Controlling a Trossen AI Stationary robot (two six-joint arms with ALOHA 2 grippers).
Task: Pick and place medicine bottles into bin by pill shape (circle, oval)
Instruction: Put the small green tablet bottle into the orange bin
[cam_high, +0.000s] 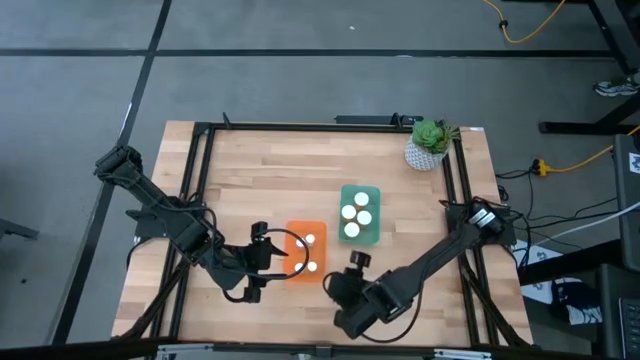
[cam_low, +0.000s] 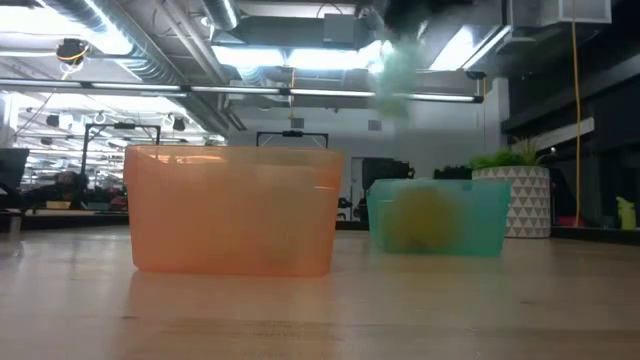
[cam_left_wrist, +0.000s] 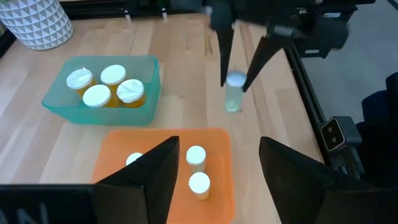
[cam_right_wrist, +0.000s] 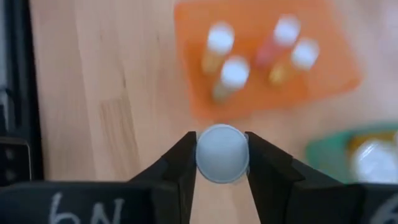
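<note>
right gripper (cam_right_wrist: 221, 163) fingers pinch an upright bottle (cam_right_wrist: 221, 154) between them, beside the orange bin (cam_left_wrist: 118, 149). left gripper (cam_left_wrist: 214, 180) hovers spread over that bin.

An orange bin (cam_low: 235, 210) stands left of a teal bin (cam_low: 440, 215) and plant pot (cam_low: 520, 200).

The orange bin (cam_high: 306, 253) and the teal bin (cam_high: 360, 213) stand near each other mid-tabletop (cam_high: 260, 180), with a bare strip of wood between them. The right claw (cam_high: 352, 268), closed on a small bottle (cam_left_wrist: 234, 92), blocks the room just beside the orange bin. The left claw (cam_high: 283, 258) hangs over that bin's other edge, and the potted plant (cam_high: 430, 143) fills the far right corner.
</note>
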